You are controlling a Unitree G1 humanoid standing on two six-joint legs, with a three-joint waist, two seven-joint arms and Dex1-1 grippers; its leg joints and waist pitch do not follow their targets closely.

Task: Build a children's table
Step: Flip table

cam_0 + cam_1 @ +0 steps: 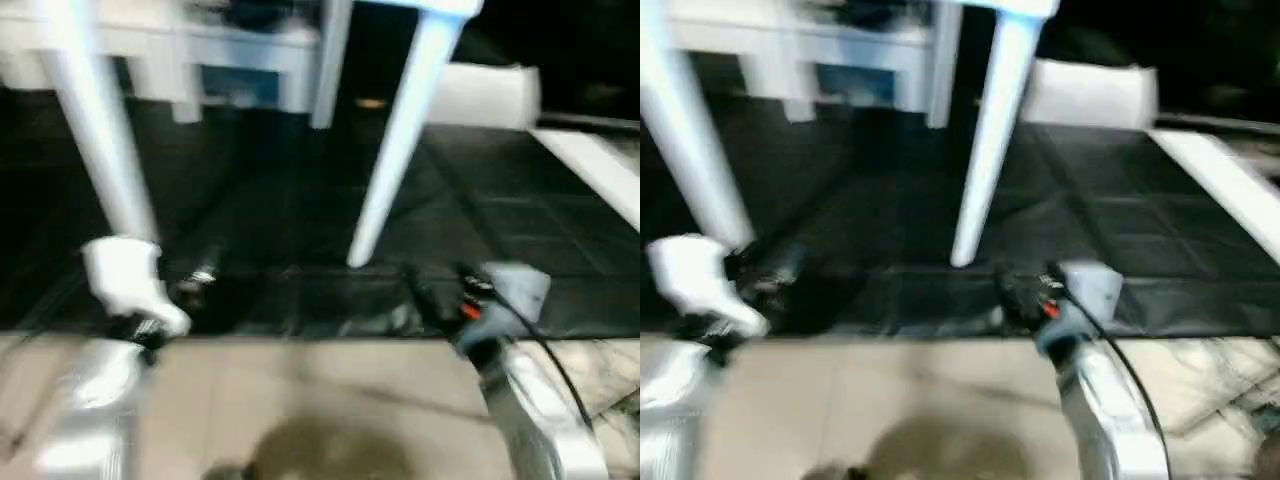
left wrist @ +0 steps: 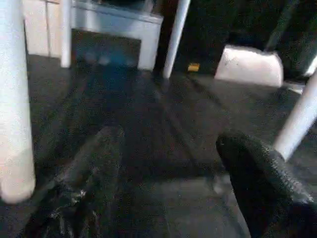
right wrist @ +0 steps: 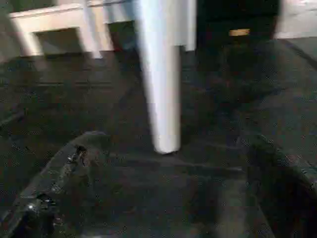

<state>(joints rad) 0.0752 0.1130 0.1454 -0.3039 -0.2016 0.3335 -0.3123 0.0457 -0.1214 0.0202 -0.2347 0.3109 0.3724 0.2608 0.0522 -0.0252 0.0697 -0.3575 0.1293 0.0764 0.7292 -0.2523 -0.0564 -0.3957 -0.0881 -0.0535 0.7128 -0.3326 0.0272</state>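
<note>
The children's table stands upright on a black mat [image 1: 480, 240], and its tabletop edge [image 1: 425, 6] crosses the top of the head views. Two near white legs slant down to the mat: the left leg [image 1: 100, 130] and the right leg [image 1: 405, 130]. My left gripper [image 1: 195, 282] is low beside the foot of the left leg [image 2: 12, 124], open, with nothing between its fingers [image 2: 94, 168]. My right gripper [image 1: 435, 292] is just in front of the right leg's foot [image 3: 161, 94]. It is open wide, and the leg stands beyond its fingers [image 3: 69, 173].
White furniture [image 1: 200, 50] stands at the back of the mat. A white bag-like thing [image 1: 480, 95] lies at the back right, and a long white board strip [image 1: 600, 170] runs along the right. Beige floor [image 1: 320, 400] lies between me and the mat's front edge.
</note>
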